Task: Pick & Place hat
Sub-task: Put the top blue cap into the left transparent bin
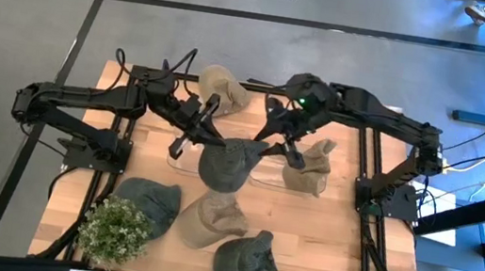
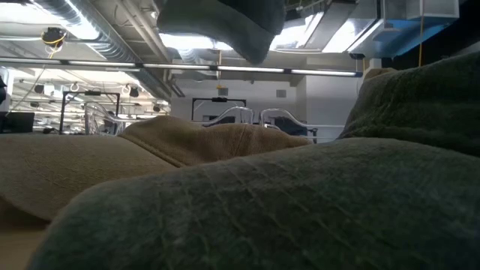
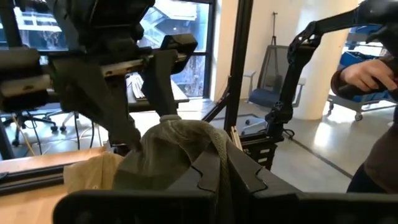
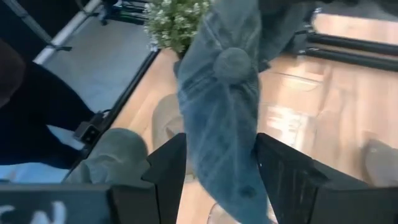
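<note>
High view, dark green fabric cap (image 1: 227,164) held above the wooden table (image 1: 341,244) centre, left gripper (image 1: 214,138) clamped on its left edge, right gripper (image 1: 271,147) with fingers parted around its right edge, potted green plant (image 1: 116,229) at near left.

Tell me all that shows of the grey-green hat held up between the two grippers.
The hat is a grey-green cloth cap with a button on its crown and seams running from it, soft and creased. It hangs in the air above the table's middle, not lying flat. The left gripper is shut on one edge; the left wrist view shows the fabric pinched between its fingers. The right gripper is at the other side, fingers open with the cloth hanging between them. No other hat can be seen touching it.
</note>
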Robot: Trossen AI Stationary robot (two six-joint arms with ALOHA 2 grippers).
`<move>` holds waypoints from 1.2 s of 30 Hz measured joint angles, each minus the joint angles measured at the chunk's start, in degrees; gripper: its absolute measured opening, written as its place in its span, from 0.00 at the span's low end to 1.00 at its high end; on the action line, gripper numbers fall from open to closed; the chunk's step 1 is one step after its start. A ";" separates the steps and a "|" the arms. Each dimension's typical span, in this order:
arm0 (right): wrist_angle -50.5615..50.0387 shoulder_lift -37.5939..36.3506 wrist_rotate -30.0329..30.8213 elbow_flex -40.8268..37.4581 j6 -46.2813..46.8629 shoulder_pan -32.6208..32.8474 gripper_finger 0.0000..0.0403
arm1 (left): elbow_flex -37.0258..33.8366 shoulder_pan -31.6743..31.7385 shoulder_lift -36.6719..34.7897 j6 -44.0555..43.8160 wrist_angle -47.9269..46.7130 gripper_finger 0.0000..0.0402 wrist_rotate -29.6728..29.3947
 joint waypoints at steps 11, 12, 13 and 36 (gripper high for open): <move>-1.73 1.09 -8.23 -0.02 3.82 0.34 0.48 | 0.00 3.37 0.02 0.03 -0.03 0.01 -1.64; -1.28 1.09 -7.98 -0.02 5.04 0.57 0.48 | 0.00 3.92 0.02 0.02 -0.03 0.01 -1.85; -0.94 1.09 -7.50 -0.02 5.59 0.89 0.48 | 0.00 4.42 0.02 0.02 -0.03 0.01 -2.28; -0.17 1.13 16.55 -0.11 12.04 4.91 0.03 | 0.02 6.32 0.02 -1.01 0.08 0.01 -4.64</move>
